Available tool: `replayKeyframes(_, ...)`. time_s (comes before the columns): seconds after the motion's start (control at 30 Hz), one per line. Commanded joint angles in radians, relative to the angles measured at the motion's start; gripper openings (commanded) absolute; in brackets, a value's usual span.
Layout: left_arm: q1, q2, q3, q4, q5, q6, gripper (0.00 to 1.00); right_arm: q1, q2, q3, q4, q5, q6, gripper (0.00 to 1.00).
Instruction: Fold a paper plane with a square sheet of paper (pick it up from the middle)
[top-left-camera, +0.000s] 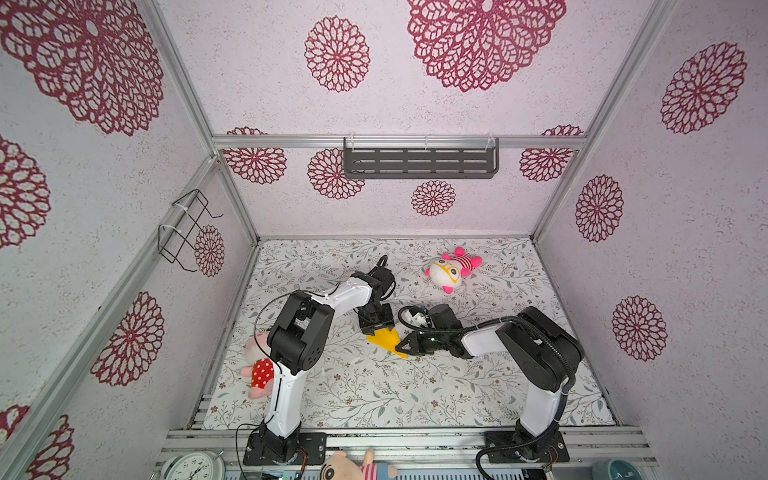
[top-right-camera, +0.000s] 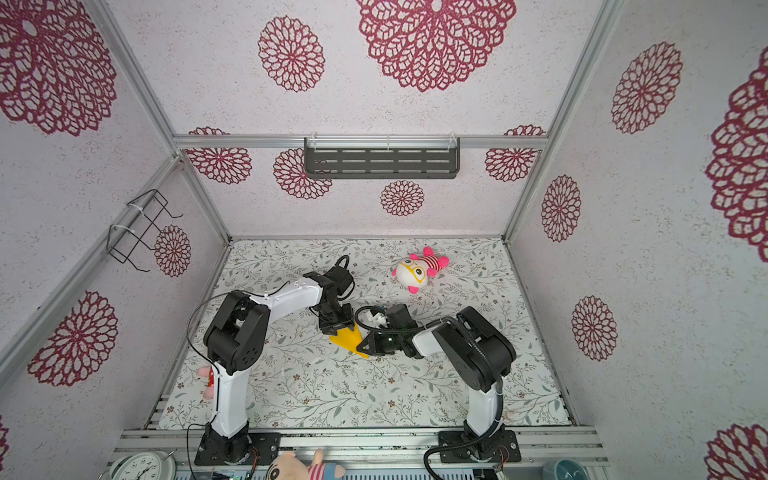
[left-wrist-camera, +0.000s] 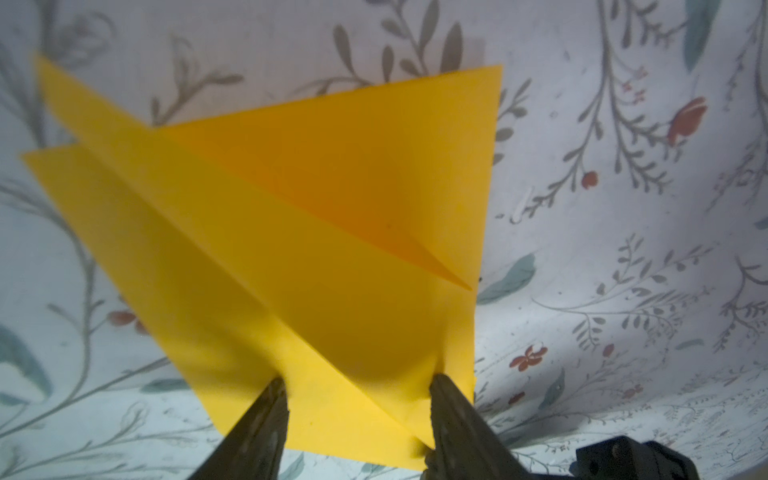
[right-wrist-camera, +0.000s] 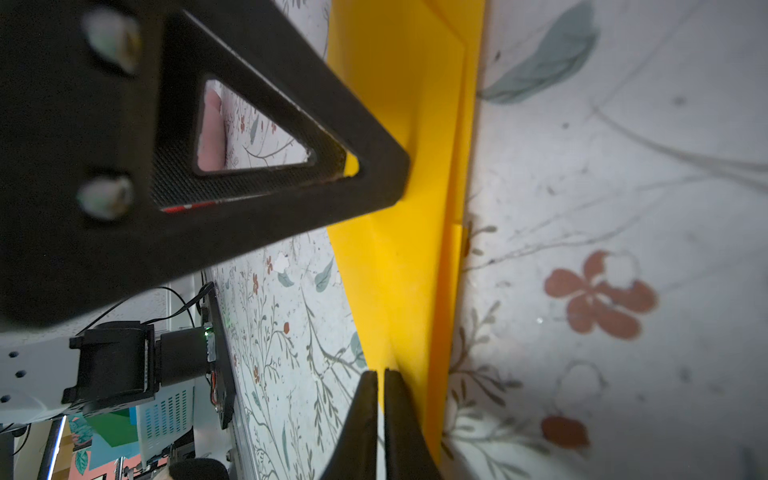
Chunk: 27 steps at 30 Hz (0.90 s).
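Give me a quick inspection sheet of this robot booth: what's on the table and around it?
Surface: floral table cover, a few white flecks.
Job's things: yellow paper, folded to a point, lying mid-table.
Clutter: pink-and-white plush toy at the back; spotted-dress plush at the left edge.
Grippers: left gripper open, fingertips on the paper; right gripper shut on its edge.
Cables: black cable loops off left arm; ribbed hose along right arm.
Surroundings: flower-patterned walls, slotted shelf, wire rack, clock.
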<state>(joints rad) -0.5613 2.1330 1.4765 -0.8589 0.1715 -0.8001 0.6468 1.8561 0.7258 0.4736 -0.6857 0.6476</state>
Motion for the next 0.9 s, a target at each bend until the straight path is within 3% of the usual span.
replayKeyframes(0.0,-0.005,0.471,-0.194,0.179,-0.153,0.047,0.59,-0.005,-0.059,-0.018,0.051,-0.008,-0.005,0.11)
replayKeyframes(0.13,-0.006,0.484,-0.188,0.181,-0.153,0.052,0.6,-0.01,-0.094,-0.028,0.041,0.005,-0.019,0.11)
replayKeyframes(0.87,-0.006,0.464,-0.175,0.173,-0.144,0.058,0.61,-0.01,0.017,-0.019,-0.036,0.045,-0.032,0.1)
